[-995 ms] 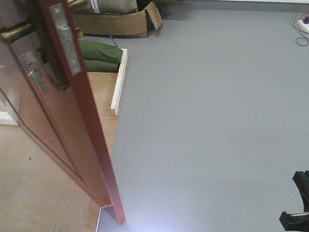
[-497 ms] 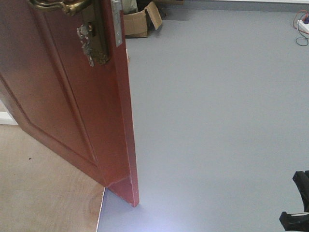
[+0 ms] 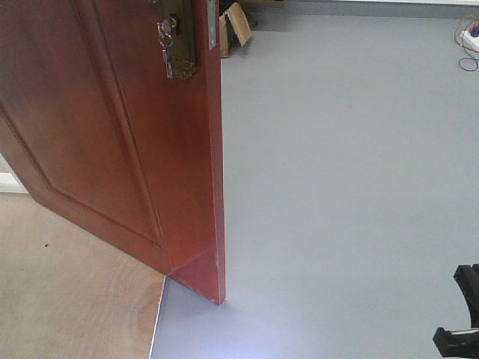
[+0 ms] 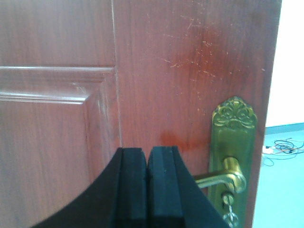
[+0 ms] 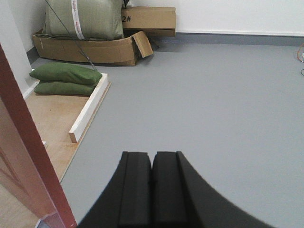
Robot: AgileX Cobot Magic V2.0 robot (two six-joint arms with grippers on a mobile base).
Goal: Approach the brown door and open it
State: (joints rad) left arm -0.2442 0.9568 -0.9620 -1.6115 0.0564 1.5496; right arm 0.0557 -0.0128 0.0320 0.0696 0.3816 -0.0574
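Observation:
The brown door (image 3: 112,134) fills the left of the front view, its free edge (image 3: 217,149) standing over the grey floor. Its brass lock plate with keys (image 3: 176,45) shows near the top. In the left wrist view my left gripper (image 4: 148,154) is shut and empty, close to the door face (image 4: 156,71), just left of the brass handle (image 4: 223,178). In the right wrist view my right gripper (image 5: 152,159) is shut and empty over the grey floor, with the door's edge (image 5: 28,156) at its left.
Grey floor (image 3: 344,164) spreads right of the door. Beyond it lie a white wooden beam (image 5: 88,107), green sacks (image 5: 64,78), cardboard boxes (image 5: 95,50) and a wooden panel (image 5: 47,118). A cable and socket strip (image 3: 468,41) lie far right. A black robot part (image 3: 460,321) sits bottom right.
The door has swung to the right across the front view, so its face now hides the sacks and beam. The lock plate has moved right and up. The black robot part has not moved.

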